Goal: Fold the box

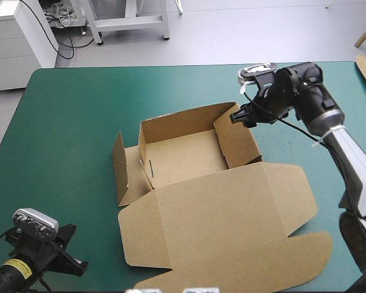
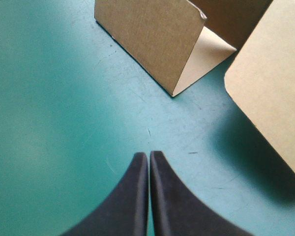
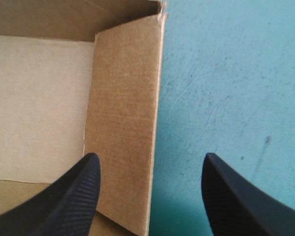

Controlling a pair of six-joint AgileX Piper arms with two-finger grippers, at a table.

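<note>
The box (image 1: 189, 155) sits in the middle of the teal-green cover (image 1: 67, 122), an open tray with its lid (image 1: 226, 213) lying flat toward the near edge. The right gripper (image 3: 150, 162) is spread wide astride the tray's right wall (image 3: 123, 123), one black finger inside and one outside. The left gripper (image 2: 149, 155), fingers pressed together and holding nothing, hangs over bare cover near the near-left corner, apart from the box's standing left flap (image 2: 147, 34).
</note>
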